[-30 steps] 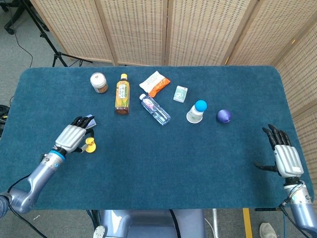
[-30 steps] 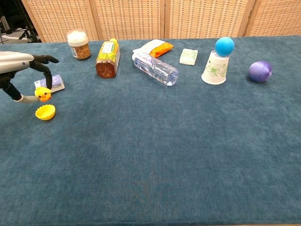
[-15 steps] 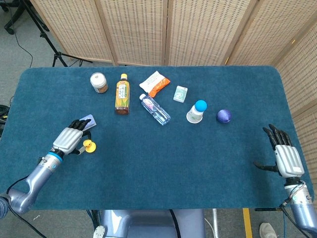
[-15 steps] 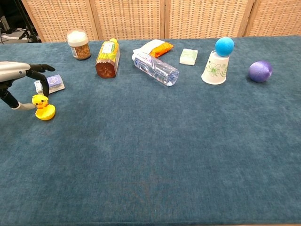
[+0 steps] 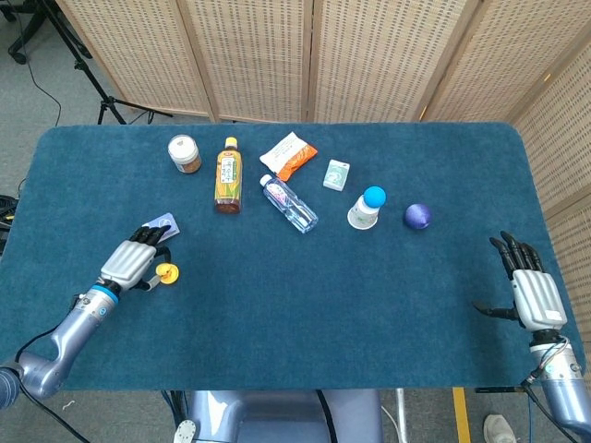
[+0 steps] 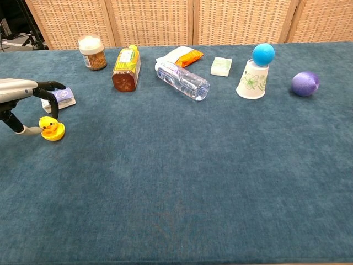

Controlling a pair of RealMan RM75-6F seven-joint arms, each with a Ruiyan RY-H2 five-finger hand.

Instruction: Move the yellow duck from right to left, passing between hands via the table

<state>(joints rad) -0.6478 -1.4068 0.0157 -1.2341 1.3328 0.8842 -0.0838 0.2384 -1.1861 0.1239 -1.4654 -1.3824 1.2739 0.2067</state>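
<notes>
Writing: we see print on the tea bottle [image 6: 126, 67] label and on the small white box [image 6: 221, 65], but we cannot read either.
Containers: a jar [image 6: 92, 52] of brown contents stands upright; a clear water bottle [image 6: 182, 80] lies on its side; a blue ball [image 6: 263, 54] sits on an upturned paper cup [image 6: 251, 80].
Yellow duck [image 6: 51, 128]: we see it in a small yellow cup on the worktop [image 6: 187, 182] at far left.
Left hand [image 5: 134, 261]: its thumb and fingers [image 6: 51, 88] bracket the duck; whether they touch it we cannot tell.
Right hand [image 5: 530, 284]: holds nothing, fingers spread wide, at the right edge.
</notes>
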